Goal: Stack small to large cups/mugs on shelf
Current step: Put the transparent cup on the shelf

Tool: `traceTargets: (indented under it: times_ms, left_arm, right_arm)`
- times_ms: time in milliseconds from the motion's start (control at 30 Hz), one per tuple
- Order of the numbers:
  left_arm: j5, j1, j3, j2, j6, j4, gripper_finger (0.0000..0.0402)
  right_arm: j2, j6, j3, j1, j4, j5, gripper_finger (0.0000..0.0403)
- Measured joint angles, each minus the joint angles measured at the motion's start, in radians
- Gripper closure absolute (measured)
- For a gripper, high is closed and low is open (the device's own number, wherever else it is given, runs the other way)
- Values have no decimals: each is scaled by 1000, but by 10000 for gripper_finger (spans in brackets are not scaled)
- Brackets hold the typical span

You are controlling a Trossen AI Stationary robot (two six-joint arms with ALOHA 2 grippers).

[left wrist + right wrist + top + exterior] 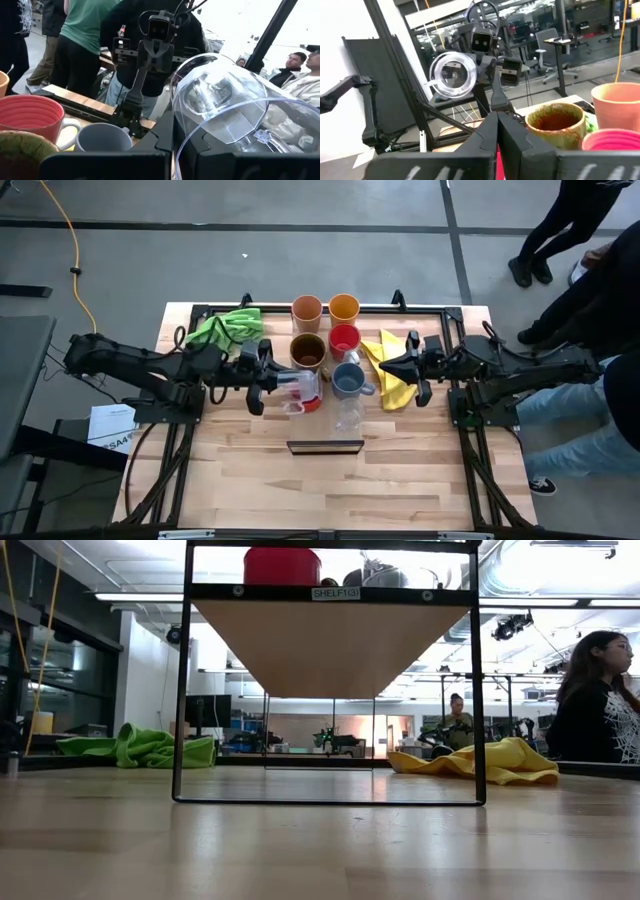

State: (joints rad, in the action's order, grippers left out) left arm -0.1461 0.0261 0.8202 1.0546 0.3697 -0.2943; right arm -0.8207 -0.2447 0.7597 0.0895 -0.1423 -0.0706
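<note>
The shelf (pixel 325 442) runs from the table's middle to its far side and also shows in the low view (pixel 330 640). On it stand a peach tumbler (pixel 307 309), an orange tumbler (pixel 344 307), a brown mug (pixel 308 350), a red mug (pixel 344 340), a grey-blue mug (pixel 348 381), a second red mug (pixel 312 400) and a clear glass (pixel 349 415). My left gripper (pixel 272 380) is shut on the other clear glass (pixel 225 105) at the shelf's left side. My right gripper (pixel 384 365) is shut and empty, right of the grey-blue mug. My left gripper holds the clear glass near its mouth end (pixel 186 131), coming level from the table's left. One finger (pixel 164 134) lies on the outside of the wall; where the other lies I cannot tell. The glass lies on its side, lifted clear, its base (pixel 452 74) toward my right arm.
A green cloth (pixel 228 328) lies left of the shelf at the far side, and a yellow cloth (pixel 392 378) lies right of it under my right gripper. People stand and sit beyond the table's right edge (pixel 590 290). Bare tabletop (pixel 320 490) lies near the front edge.
</note>
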Motion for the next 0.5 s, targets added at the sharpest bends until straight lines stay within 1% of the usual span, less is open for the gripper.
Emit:
traceTargets:
  times_ms: [167,500]
  left_arm:
    - [4,0,2,-14,-23,6,401]
    - [4,0,1,-20,-21,35,401]
  right_arm:
    - [0,9,0,0,-6,5,403]
    - [0,18,0,0,-6,6,403]
